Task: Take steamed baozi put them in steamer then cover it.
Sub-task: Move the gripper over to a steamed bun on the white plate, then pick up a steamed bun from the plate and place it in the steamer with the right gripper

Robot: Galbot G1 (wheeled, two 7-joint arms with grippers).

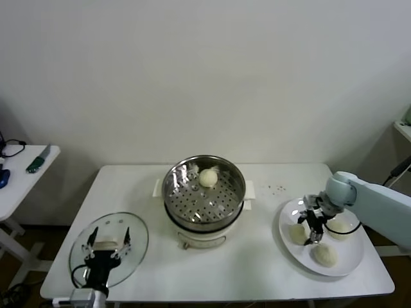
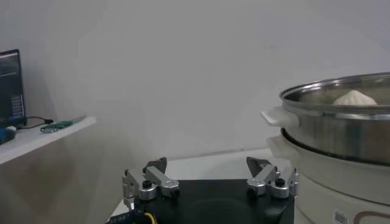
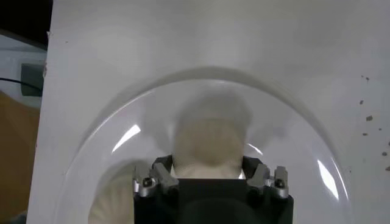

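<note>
One steamed baozi (image 1: pixel 207 178), cream-white and domed, lies at the far side of the steamer (image 1: pixel 204 192), a shiny perforated steel basket on a white pot in the middle of the tabletop (image 1: pixel 257 269). Three more buns lie on the white plate (image 1: pixel 347 263) at the right. The right hand (image 1: pixel 313 225) is low over the plate with its fingers on both sides of one bun (image 3: pixel 210 140); whether they grip it already I cannot tell. The left hand (image 1: pixel 107 247) stands open above the glass lid (image 1: pixel 131 253), at the left of the steamer. The right wrist view is blurred.

The steamer (image 1: pixel 203 192) is set mid-table (image 1: pixel 257 269), one bun (image 1: pixel 207 178) inside. A lid (image 1: pixel 110 240) is laid left, a plate (image 1: pixel 350 263) with buns (image 1: pixel 325 255) right.
</note>
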